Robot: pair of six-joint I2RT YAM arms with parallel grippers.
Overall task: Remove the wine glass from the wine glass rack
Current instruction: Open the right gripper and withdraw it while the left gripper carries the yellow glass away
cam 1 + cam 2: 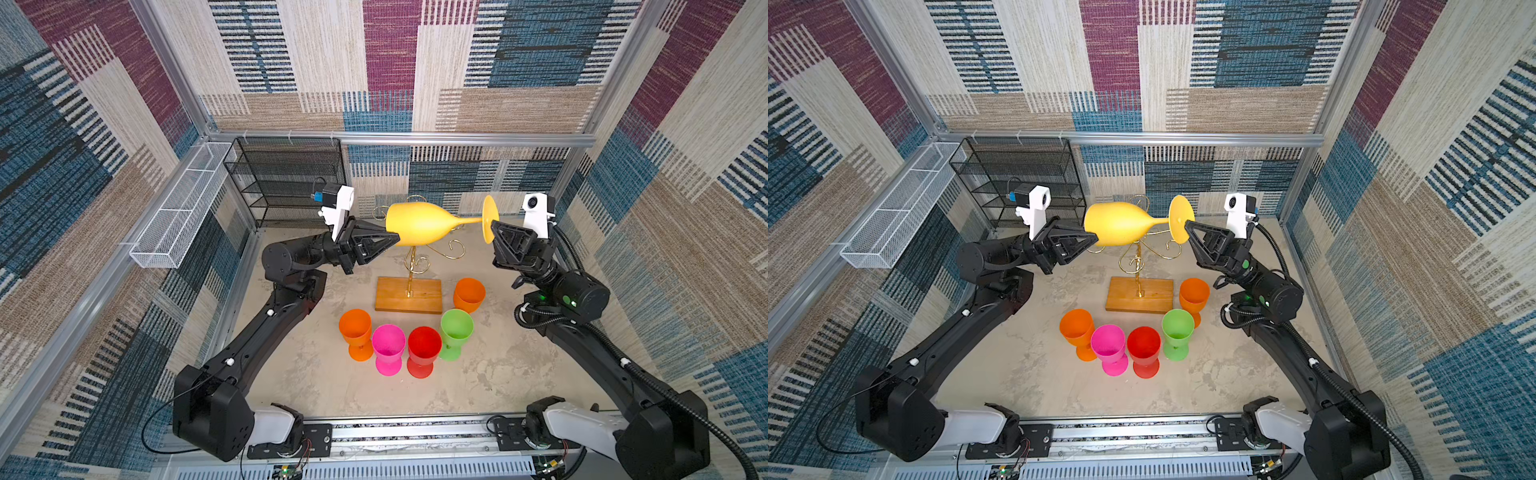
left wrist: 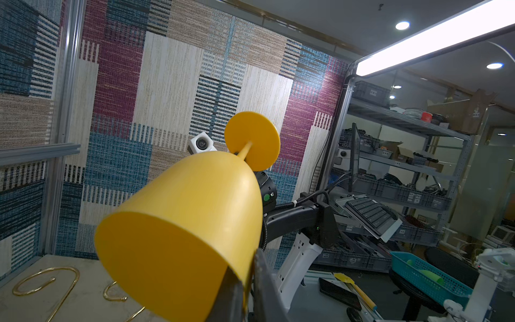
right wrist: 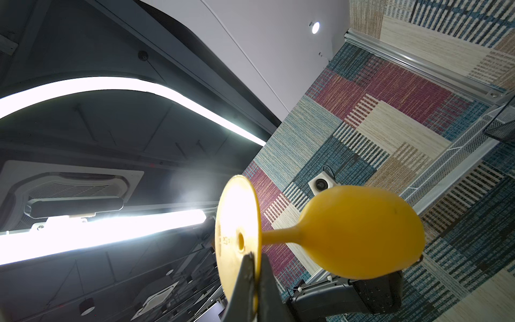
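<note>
Left wrist view is showing the left claw (image 2: pixel 246 281) clamping the wine glass (image 2: pixel 181 223) by its rim — the right claw (image 3: pixel 257 267) is clamping its foot. It is hanging sideways above the wine glass rack (image 1: pixel 399 297).

In both top views the wine glass (image 1: pixel 419 222) covers the upper post and several scroll arms of the wine glass rack (image 1: pixel 411 266). In the left wrist view the picture's edge cuts off the left gripper (image 2: pixel 246 270) and part of the glass's rim; the right wrist view crops the right gripper (image 3: pixel 257 264) and the glass's foot.
</note>
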